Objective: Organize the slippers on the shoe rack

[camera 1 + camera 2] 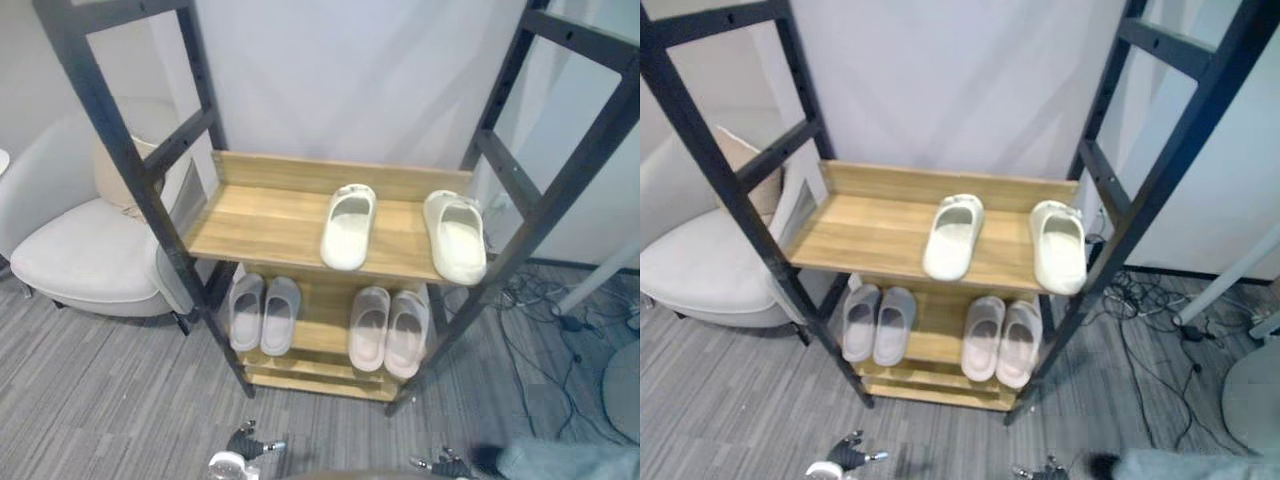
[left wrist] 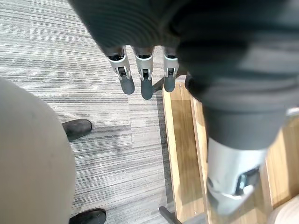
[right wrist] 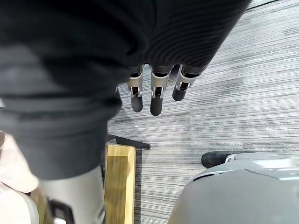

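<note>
Shoe rack [image 1: 150, 190]: black metal frame, two wooden shelves in use, standing on grey carpet [image 1: 90, 400] against a pale wall.

Upper shelf [image 1: 265, 225]: two cream slippers, well apart.
- First cream slipper [image 1: 348, 228] lies near the shelf's middle, lengthwise front to back.
- Second cream slipper [image 1: 456, 236] sits at 3 o'clock from the first, at the shelf's right end, just beside the frame post. Its near end reaches the front edge.
- The shelf's left half, at 9 o'clock from the first slipper, is bare wood.

Lower shelf [image 1: 320, 335]: two pairs, each pair side by side and touching.
- Grey pair [image 1: 263, 312] at 7 o'clock from the first cream slipper.
- Pink pair [image 1: 388, 330] at 5 o'clock from it.

Hands:
- Left hand [image 2: 146, 84] hangs low before the rack's base, over the carpet. Its fingers are straight and fully open, holding nothing.
- Right hand [image 3: 156, 100] hangs likewise over the carpet, beside a wooden board of the rack. Its fingers are straight and empty.
- Neither hand touches a slipper.

Surroundings: white armchair [image 1: 80, 250] at 9 o'clock from the rack; cables [image 1: 530, 300] on the floor at 3 o'clock.
</note>
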